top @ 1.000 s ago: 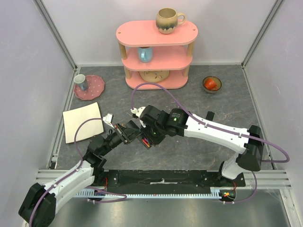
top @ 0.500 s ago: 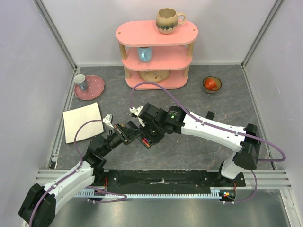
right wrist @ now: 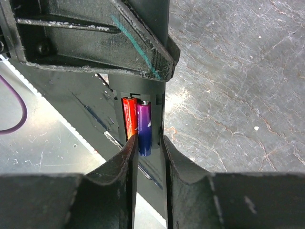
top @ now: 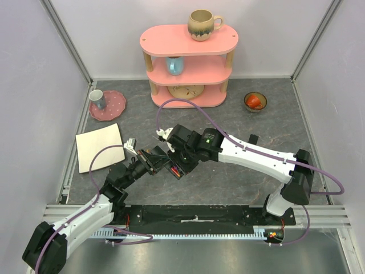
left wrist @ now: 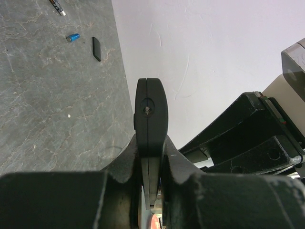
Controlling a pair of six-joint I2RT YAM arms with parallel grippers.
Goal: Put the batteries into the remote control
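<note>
My left gripper (top: 149, 161) is shut on the black remote control (left wrist: 151, 112) and holds it edge-up above the table (left wrist: 151, 148). In the right wrist view the remote's open compartment (right wrist: 159, 107) holds a red-orange battery (right wrist: 129, 117) and a purple battery (right wrist: 144, 126) side by side. My right gripper (right wrist: 150, 143) straddles the near end of the purple battery. Its left finger touches the battery, and a gap shows at its right finger, so it is narrowly open. The two grippers meet mid-table (top: 178, 166). A blue battery (left wrist: 72, 37) lies on the table far off.
A small black piece (left wrist: 96, 48) lies next to the blue battery, and a thin dark cylinder (left wrist: 56, 5) lies further off. A pink shelf (top: 188, 63) with mugs stands at the back. A pink plate with a cup (top: 108, 105), a white board (top: 101, 147) and a bowl (top: 255, 101) are around.
My right gripper and forearm shifted slightly left toward the remote between one second and half a second ago. Since then nothing has visibly moved.
</note>
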